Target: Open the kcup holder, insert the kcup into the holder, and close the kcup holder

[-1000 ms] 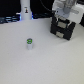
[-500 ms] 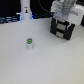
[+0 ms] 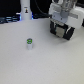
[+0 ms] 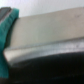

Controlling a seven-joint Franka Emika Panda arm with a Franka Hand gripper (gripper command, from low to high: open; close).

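The kcup [image 3: 29, 44] stands on the counter [image 3: 45, 65], well apart from the hand [image 3: 62, 31] — at the kcup holder [image 3: 63, 33] — grip state unclear.

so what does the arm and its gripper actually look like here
In the exterior view the arm is white and blocky, blurred, with darker grey patches. Below it the gripper is dark, almost black, with some brownish tint between its parts. A dark cable curves down to the arm; no markings can be made out at this resolution.
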